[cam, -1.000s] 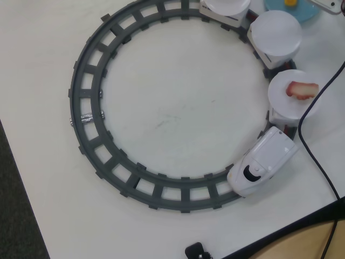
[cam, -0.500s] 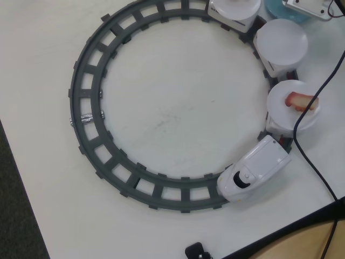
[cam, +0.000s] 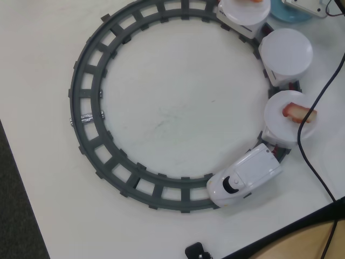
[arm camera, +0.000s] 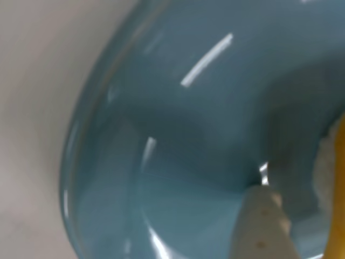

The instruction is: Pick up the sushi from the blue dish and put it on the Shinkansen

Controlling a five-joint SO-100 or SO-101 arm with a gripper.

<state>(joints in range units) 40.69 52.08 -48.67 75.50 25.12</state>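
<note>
In the wrist view the blue dish (arm camera: 205, 135) fills the frame from very close. One white finger (arm camera: 261, 226) of my gripper (arm camera: 302, 194) reaches down to the dish floor. The sushi (arm camera: 338, 216) shows at the right edge as a yellow strip with its white rice side, a small gap away from that finger. The other finger is out of view. In the overhead view the blue dish (cam: 285, 13) is cut by the top right edge, with part of my arm (cam: 310, 5) over it. The Shinkansen (cam: 243, 177) stands on the track at lower right.
A grey ring track (cam: 86, 108) circles the white table. The train's three plates curve up the right side: one (cam: 291, 121) holds a red-and-white piece (cam: 299, 112), the middle one (cam: 285, 51) is bare, the top one (cam: 242, 13) holds an orange piece. A black cable (cam: 312, 156) runs on the right.
</note>
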